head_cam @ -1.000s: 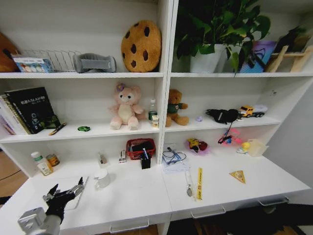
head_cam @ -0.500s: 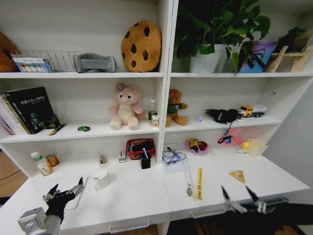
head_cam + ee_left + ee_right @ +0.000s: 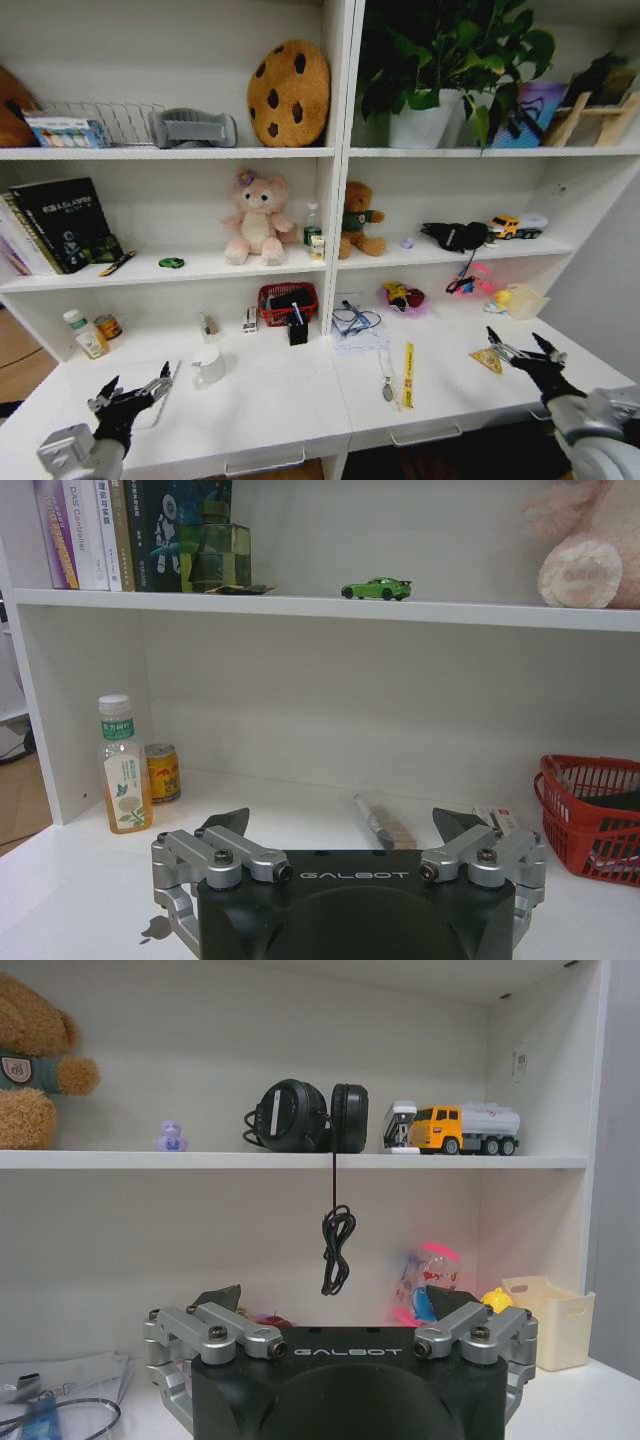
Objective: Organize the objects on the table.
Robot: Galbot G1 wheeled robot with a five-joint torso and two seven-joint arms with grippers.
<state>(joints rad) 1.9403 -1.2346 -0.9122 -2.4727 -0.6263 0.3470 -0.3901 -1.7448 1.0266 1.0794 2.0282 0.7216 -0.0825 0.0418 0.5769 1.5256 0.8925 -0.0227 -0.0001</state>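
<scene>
Rising from the tabletop's [image 3: 300, 400] front edge, the right gripper [image 3: 524, 350] is now hovering higher and further back over the right end, just beside a yellow triangle [image 3: 486, 360], its fingers spread apart and grasping nothing. Over the left end the left gripper [image 3: 131, 390] is staying where it was, likewise spread and empty, hanging above a closed white laptop [image 3: 160, 395] near a white mug [image 3: 209, 366]. In the left wrist view the green toy car [image 3: 376, 588] is sitting on the shelf above, well apart from that gripper, with a bottle [image 3: 124, 764] and a can [image 3: 162, 772] standing on the tabletop below. A red basket [image 3: 288, 302] is resting at the back, and a yellow strip [image 3: 408, 374] is lying near the middle.
</scene>
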